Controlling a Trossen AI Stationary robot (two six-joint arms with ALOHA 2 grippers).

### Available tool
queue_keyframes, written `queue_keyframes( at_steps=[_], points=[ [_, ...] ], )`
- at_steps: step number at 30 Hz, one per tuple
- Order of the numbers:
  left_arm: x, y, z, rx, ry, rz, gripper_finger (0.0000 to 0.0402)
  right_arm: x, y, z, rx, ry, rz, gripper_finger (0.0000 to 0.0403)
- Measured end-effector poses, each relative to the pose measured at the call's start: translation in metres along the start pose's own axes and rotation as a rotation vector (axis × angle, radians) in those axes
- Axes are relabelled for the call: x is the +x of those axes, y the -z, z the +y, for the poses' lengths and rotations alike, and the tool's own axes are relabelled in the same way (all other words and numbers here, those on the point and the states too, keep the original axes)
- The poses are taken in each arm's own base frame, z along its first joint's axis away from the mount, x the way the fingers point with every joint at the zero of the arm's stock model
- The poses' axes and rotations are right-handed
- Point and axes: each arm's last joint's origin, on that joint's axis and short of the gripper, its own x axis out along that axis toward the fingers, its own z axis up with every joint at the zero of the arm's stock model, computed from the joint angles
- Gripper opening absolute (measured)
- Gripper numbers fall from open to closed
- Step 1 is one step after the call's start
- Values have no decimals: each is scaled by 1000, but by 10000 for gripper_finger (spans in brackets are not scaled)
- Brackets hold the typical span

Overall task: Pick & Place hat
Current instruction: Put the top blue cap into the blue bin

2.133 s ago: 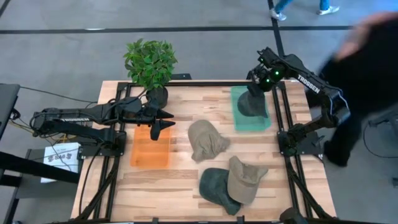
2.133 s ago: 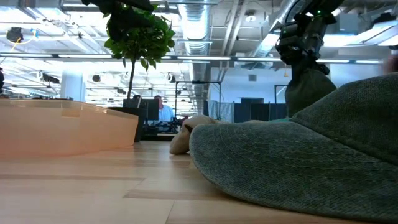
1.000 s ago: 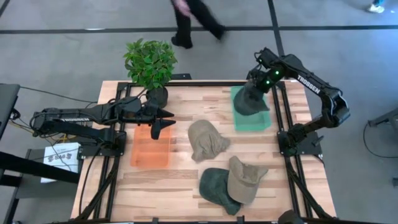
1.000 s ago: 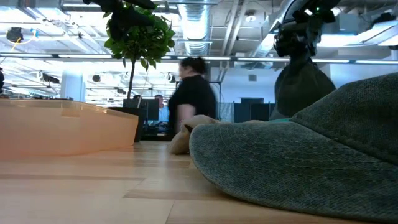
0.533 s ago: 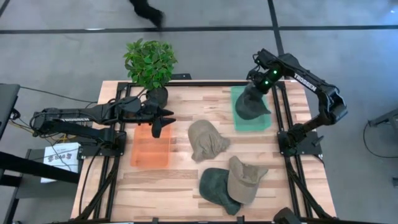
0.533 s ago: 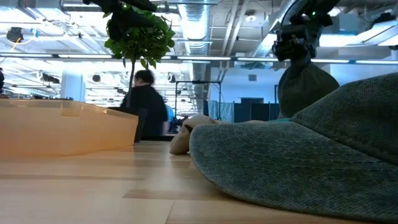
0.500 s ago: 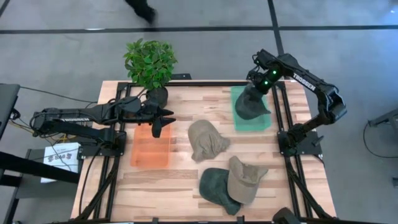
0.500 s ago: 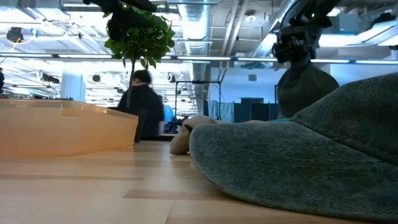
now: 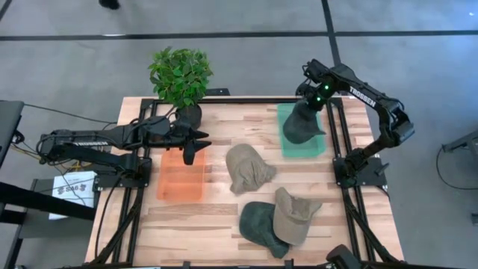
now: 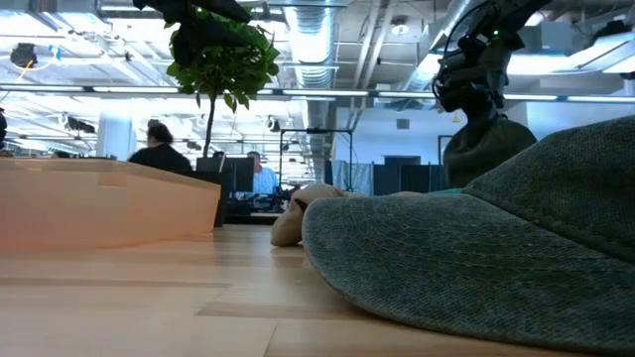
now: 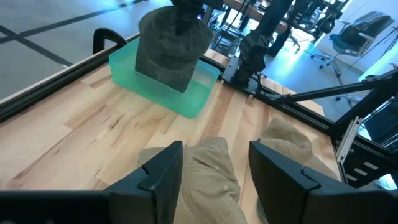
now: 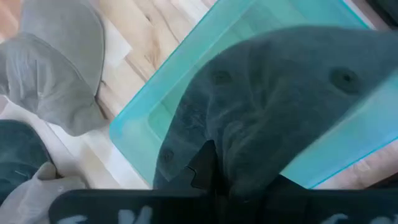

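The right hand (image 9: 311, 102) pinches a dark green hat (image 9: 302, 124) over the teal bin (image 9: 287, 143); the left hand (image 9: 196, 145) hovers, fingers spread.

My bench, and what sits on it.
The wooden bench (image 9: 216, 224) carries a potted plant (image 9: 181, 78) at its far left corner, an orange bin (image 9: 181, 176) near my left side and a green bin (image 9: 300, 146) at my right. A tan hat (image 9: 248, 169) lies mid-bench; nearer the front, a dark green hat (image 9: 262, 226) lies with a beige cap (image 9: 293, 215) overlapping it.
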Motion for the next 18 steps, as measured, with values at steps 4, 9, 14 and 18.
queue_keyframes(
  at_steps=[4,9,14,18],
  points=[
    [0,0,0,0,0,0,180,0,0,0,-13,-6,-3,46],
    [0,0,0,0,0,-1,180,0,-1,-1,-18,-4,-14,92],
    [0,0,0,0,0,0,180,-1,-3,-1,-31,7,-29,149],
    [0,0,0,0,-1,0,180,-10,-6,-1,-29,97,-38,198]
  ],
)
